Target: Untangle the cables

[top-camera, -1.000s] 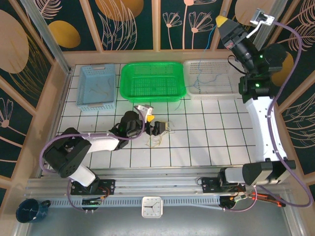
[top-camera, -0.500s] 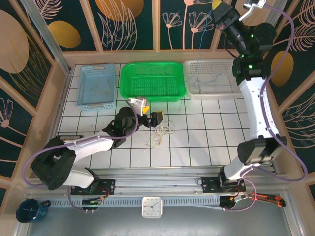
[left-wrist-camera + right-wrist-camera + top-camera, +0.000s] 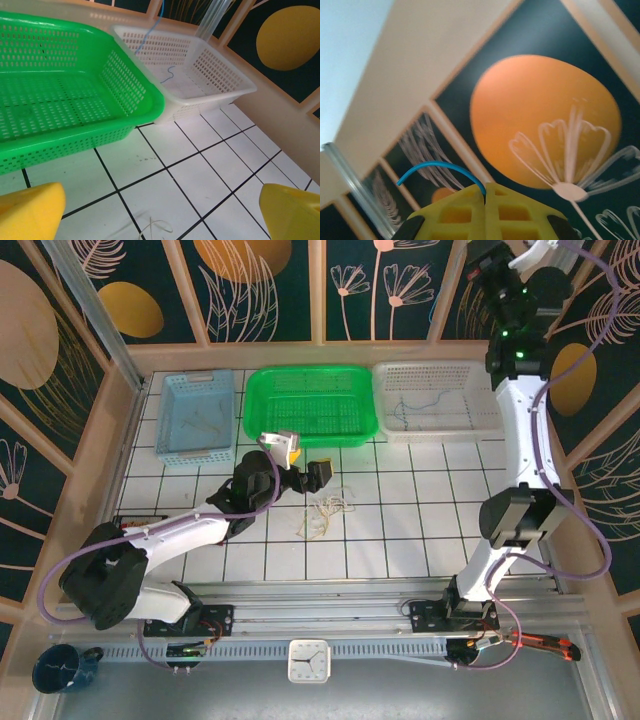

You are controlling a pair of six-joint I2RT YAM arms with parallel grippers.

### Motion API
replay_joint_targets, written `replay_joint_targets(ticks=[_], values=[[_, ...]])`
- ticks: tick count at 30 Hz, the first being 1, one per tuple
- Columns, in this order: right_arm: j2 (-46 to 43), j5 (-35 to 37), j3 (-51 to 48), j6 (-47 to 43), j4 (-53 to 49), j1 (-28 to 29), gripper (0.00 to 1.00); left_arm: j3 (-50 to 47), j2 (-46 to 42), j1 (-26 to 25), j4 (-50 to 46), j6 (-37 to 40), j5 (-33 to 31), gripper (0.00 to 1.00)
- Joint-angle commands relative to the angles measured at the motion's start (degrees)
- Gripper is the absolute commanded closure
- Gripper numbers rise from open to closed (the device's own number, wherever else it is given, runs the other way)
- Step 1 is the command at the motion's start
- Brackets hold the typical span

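Note:
The loose cables (image 3: pixel 320 512), pale yellow and whitish-tan wires, lie tangled on the white tiles in the middle of the table. My left gripper (image 3: pixel 308 466) hovers just above and behind them, open, with nothing between its yellow fingers (image 3: pixel 30 212); one whitish loop (image 3: pixel 156 227) shows on the tile below. My right gripper (image 3: pixel 485 189) is raised high at the back right (image 3: pixel 482 254), shut on a blue cable (image 3: pixel 440 167). The blue cable hangs down (image 3: pixel 150 31) and its lower end lies in the white basket (image 3: pixel 412 400).
Three baskets line the back edge: a blue one (image 3: pixel 195 390) holding a few pale wires, a green one (image 3: pixel 310 430) and a white one (image 3: pixel 480 405). Wooden walls close off the left, right and back.
My right arm has swung further back, still holding the blue cable. My left gripper has risen off the pile of wires and moved back, open.

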Motion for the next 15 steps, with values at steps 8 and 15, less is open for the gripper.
replay_joint_targets(ticks=[8,15], values=[[-6.62,10.57,-29.24,-8.82,6.41,6.36,1.0,0.56,-1.2,0.43,0.94,-0.58,0.57,0.01],[-3.53,11.28,-34.14,-8.95,7.14,7.1,1.0,-0.45,-1.96,0.43,1.19,-1.19,0.58,0.01]])
